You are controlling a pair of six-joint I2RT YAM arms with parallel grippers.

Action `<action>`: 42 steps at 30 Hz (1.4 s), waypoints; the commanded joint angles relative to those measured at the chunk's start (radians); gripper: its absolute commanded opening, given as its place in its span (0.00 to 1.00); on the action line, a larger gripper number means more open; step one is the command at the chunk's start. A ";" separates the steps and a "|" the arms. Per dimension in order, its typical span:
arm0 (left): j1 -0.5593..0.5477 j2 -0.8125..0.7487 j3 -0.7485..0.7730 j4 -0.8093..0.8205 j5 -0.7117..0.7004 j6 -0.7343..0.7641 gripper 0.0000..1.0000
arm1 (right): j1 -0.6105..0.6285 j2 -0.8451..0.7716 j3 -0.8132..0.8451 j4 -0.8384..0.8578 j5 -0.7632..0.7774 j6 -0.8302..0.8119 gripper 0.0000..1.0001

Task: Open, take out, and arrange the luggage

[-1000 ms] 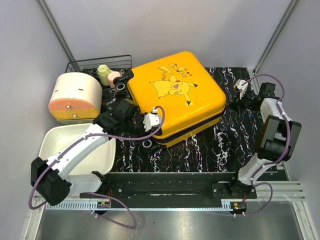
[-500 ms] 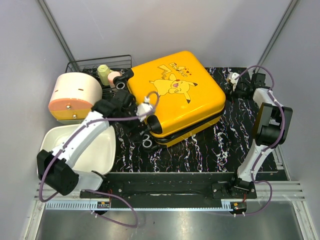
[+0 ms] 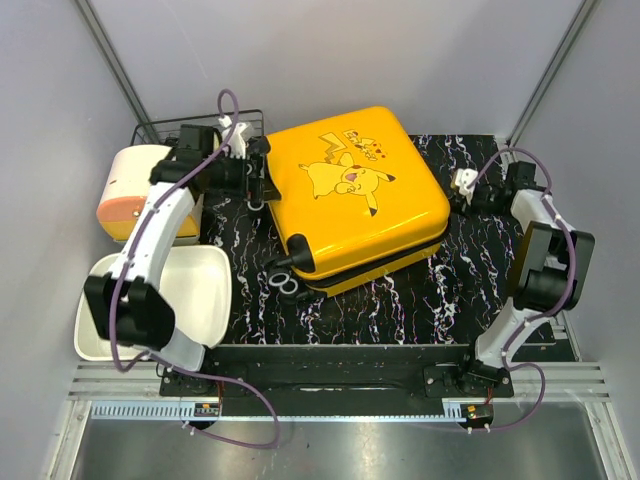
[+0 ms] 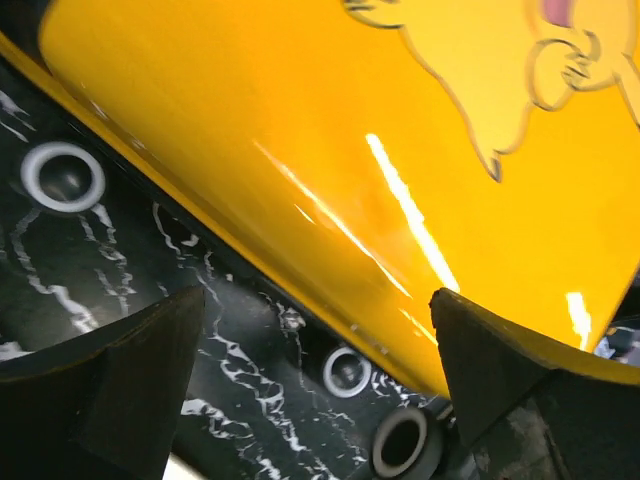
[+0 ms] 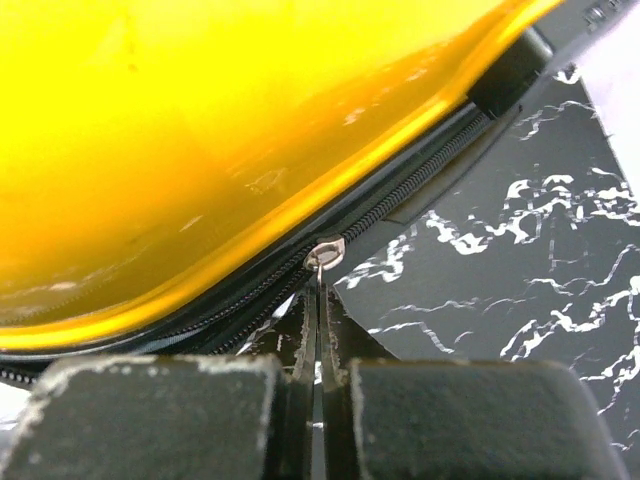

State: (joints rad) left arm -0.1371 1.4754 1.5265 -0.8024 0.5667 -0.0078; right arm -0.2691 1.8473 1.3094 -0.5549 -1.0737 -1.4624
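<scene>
luggage [image 3: 350,195] lies flat, lid closed, on the far-left part of the black marbled mat [image 3: 420,290]. left gripper [image 3: 258,178] released, jaws wide, empty, at the case's far-left corner. right gripper [image 3: 462,186] clenched on the zipper pull [image 5: 324,252] at the case's right edge.

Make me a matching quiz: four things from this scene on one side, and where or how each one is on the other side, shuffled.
1 luggage
2 left gripper
3 right gripper
4 white tray

A shut on the zipper pull
B near left corner
C open, over the luggage's edge
D lying flat, lid closed

Pairs: 1-D, 2-C, 3-A, 4-B
</scene>
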 commanded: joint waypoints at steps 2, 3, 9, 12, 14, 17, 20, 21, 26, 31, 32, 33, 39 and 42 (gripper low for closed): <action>-0.012 0.118 -0.054 0.172 0.114 -0.190 0.99 | 0.008 -0.181 -0.153 -0.304 -0.020 -0.188 0.00; -0.021 0.132 -0.061 0.196 0.125 -0.192 0.99 | 0.010 -0.204 -0.177 -0.336 -0.019 -0.211 0.00; -0.170 0.269 0.047 0.207 0.159 -0.129 0.92 | 0.008 -0.443 -0.367 -0.560 -0.006 -0.331 0.00; -0.217 0.370 0.151 0.166 0.167 -0.066 0.84 | 0.010 -0.597 -0.462 -0.603 -0.012 -0.317 0.00; -0.237 0.443 0.207 0.126 0.165 -0.009 0.80 | 0.011 -0.687 -0.501 -0.596 -0.005 -0.276 0.00; -0.245 0.510 0.283 0.052 0.170 0.083 0.75 | 0.010 -0.731 -0.515 -0.446 0.081 -0.045 0.00; -0.246 0.530 0.290 0.037 0.148 0.132 0.73 | -0.047 -0.656 -0.463 -0.337 0.141 0.051 0.00; -0.246 0.531 0.291 0.034 0.144 0.141 0.73 | -0.065 -0.625 -0.434 -0.309 0.132 0.062 0.00; -0.245 0.559 0.313 0.006 0.113 0.176 0.71 | -0.128 -0.419 -0.217 -0.248 0.092 0.117 0.00; -0.222 0.606 0.354 -0.012 0.099 0.193 0.69 | -0.130 -0.320 -0.144 -0.113 0.100 0.207 0.00; -0.216 0.615 0.363 -0.021 0.096 0.193 0.69 | -0.130 -0.303 -0.128 -0.082 0.109 0.255 0.00; -0.213 0.631 0.383 -0.027 0.094 0.195 0.69 | -0.134 -0.283 -0.110 -0.083 0.109 0.266 0.00; -0.164 0.579 0.474 -0.058 0.155 0.190 0.89 | -0.131 -0.298 -0.165 -0.097 0.046 0.220 0.00; -0.115 0.469 0.454 -0.087 0.187 0.170 0.96 | -0.127 -0.329 -0.200 -0.117 0.043 0.209 0.00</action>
State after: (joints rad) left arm -0.2848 2.0243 1.9995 -0.7784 0.7238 0.1001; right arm -0.4145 1.5845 1.1389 -0.7273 -0.8940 -1.2457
